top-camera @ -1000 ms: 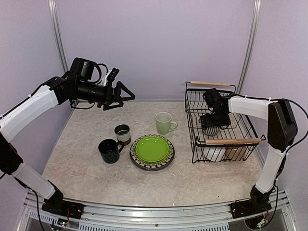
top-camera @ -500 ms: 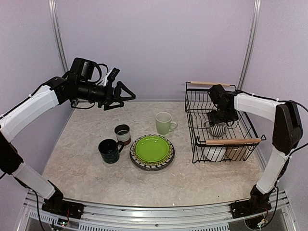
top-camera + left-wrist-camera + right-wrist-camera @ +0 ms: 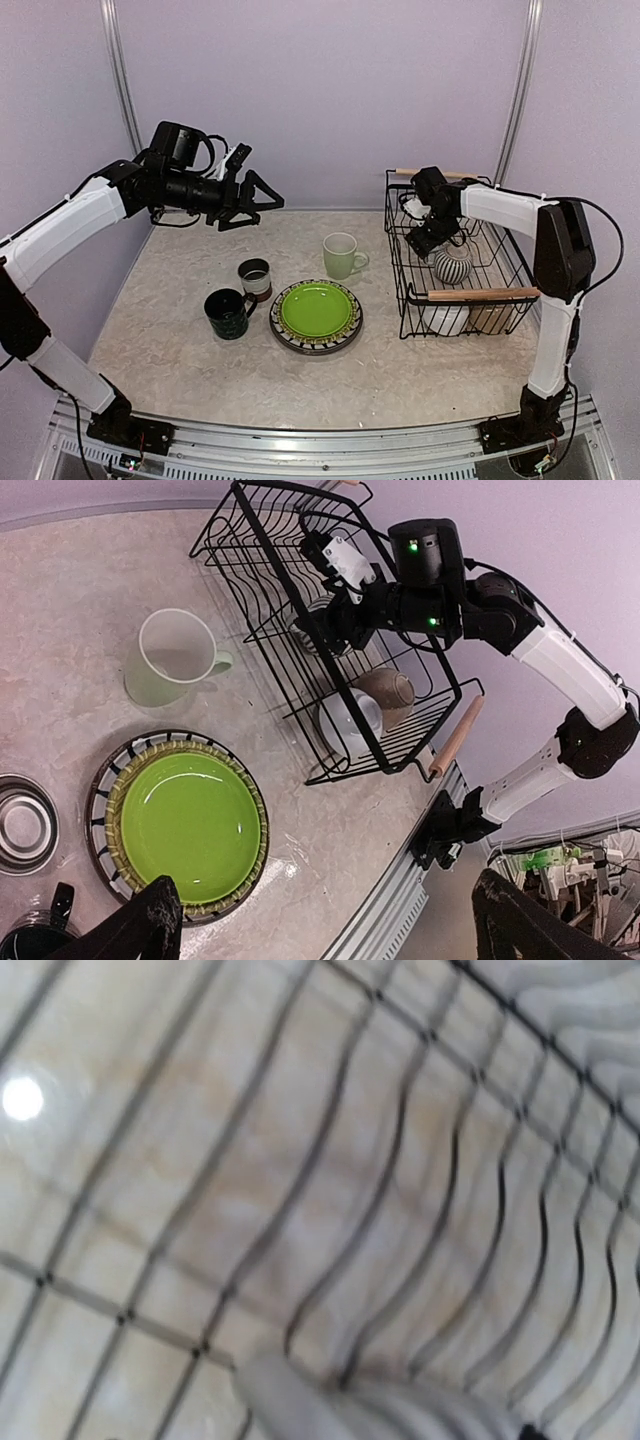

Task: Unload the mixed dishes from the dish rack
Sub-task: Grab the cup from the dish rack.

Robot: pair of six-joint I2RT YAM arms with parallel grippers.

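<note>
Stretching along the near edge, open table [image 3: 300,400] is lying before the dark teal mug [image 3: 228,313], brown-white mug [image 3: 255,279] and lime-green plate [image 3: 316,310]. The pale green mug [image 3: 342,256] is standing behind them. At right, the dish rack [image 3: 484,294] is holding a white bowl [image 3: 447,320] and, farther back, the striped cup [image 3: 453,265]. The right gripper [image 3: 425,235] is reaching in just beside that cup, finger spacing unclear. The left gripper [image 3: 255,185] is hovering high at far left, fingers spread.
</note>
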